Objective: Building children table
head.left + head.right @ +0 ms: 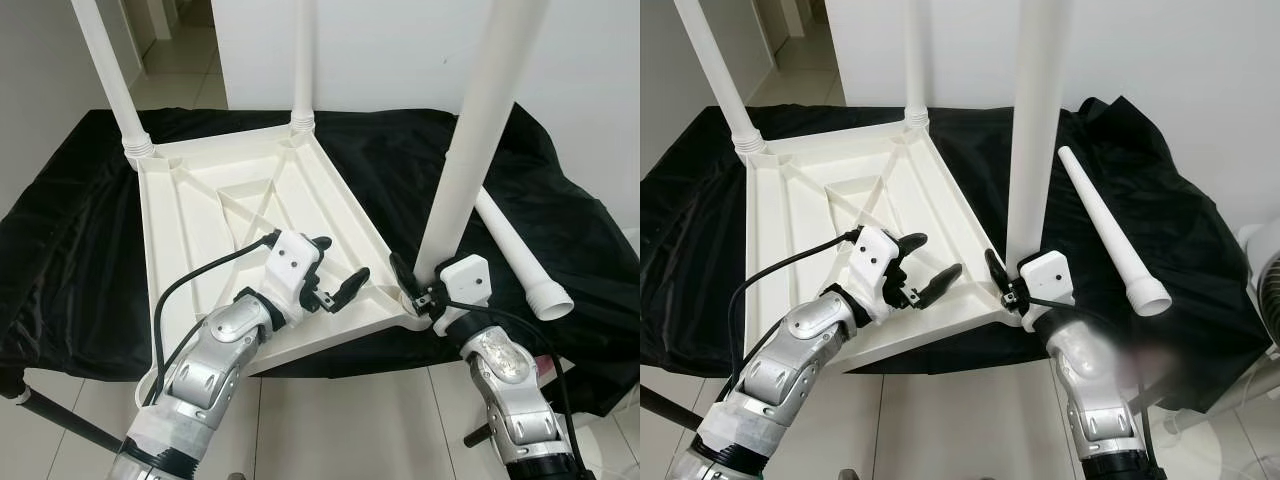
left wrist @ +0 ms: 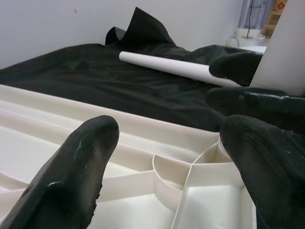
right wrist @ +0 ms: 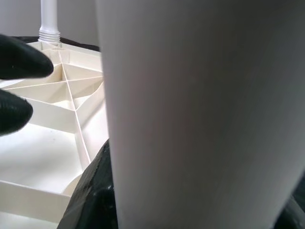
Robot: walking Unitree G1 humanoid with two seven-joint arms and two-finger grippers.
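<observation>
Right end effector (image 1: pixel 420 290) was at the near right corner of the upturned tabletop (image 1: pixel 200 215), fingers closed around the base of the third leg (image 1: pixel 470 150), which stood upright in that corner socket. Right wrist view showed the leg's white shaft close between the black fingers. Left end effector (image 1: pixel 335 270) hovered low over the tabletop's near right area, fingers spread wide, holding nothing, pointed toward the same corner. Left wrist view looked across the ribbed underside toward the corner socket.

The tabletop lay upside down on the bench (image 1: pixel 60 260), covered in a black cloth (image 1: pixel 380 150). A spare leg (image 1: pixel 520 255) lay loose on the cloth, just right of the held leg, wide end toward the robot. Farther back, two fitted legs stood upright at the far corners: far left leg (image 1: pixel 110 80) and far middle leg (image 1: pixel 304 60).

Judgement: parts looked like light, stiff, smooth moulded plastic, likely slippery in the fingers. The leg was best taken low near the socket, as it was, so it would not lever sideways. The tabletop could slide on the cloth when pushed, so bracing it with the free arm seemed wise.
</observation>
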